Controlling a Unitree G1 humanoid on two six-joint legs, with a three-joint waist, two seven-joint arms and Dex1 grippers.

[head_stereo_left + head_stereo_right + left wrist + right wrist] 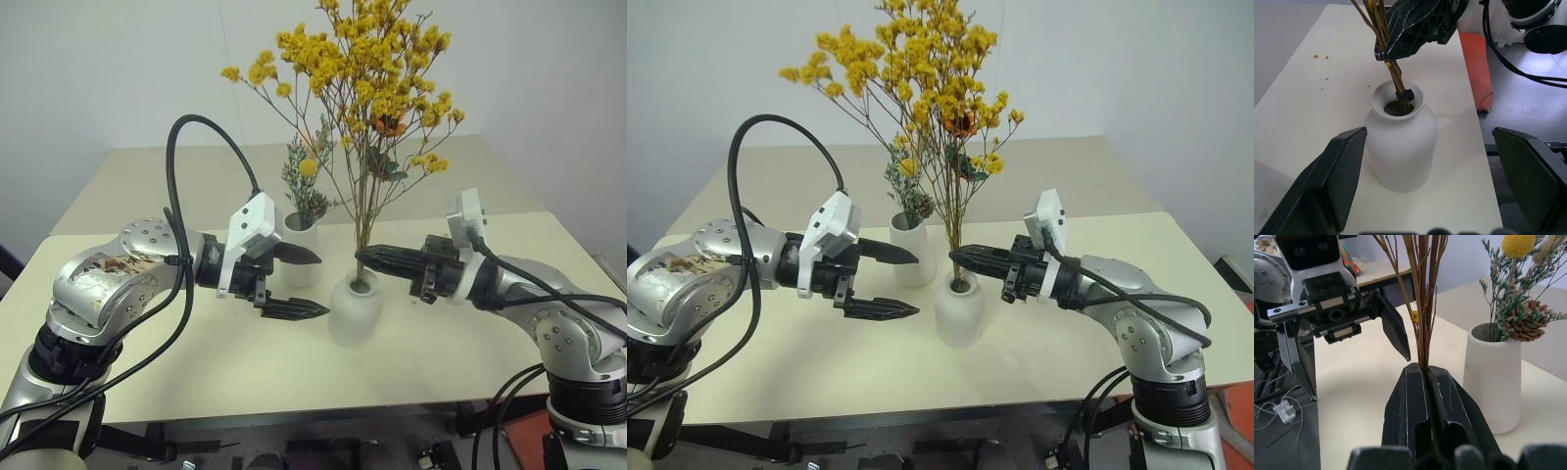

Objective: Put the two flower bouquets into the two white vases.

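Observation:
The larger bouquet of tiny yellow blossoms [362,69] stands upright with its thin stems down in the small mouth of the squat round white vase [355,311]. My right gripper [361,257] reaches in level from the right and is shut on those stems just above the mouth, as the right wrist view [1419,367] shows closely. The small grey-green bunch [307,186] with a yellow ball flower sits in the taller white vase [302,253] just behind. My left gripper [321,284] hangs open to the left of the squat vase, its fingers [1342,176] pointing towards it without touching.
Both vases stand mid-way on a cream table [196,362] whose front edge lies close below the arms. A black cable [176,166] loops above my left arm. An orange object [1476,63] lies on the floor past the table's right side.

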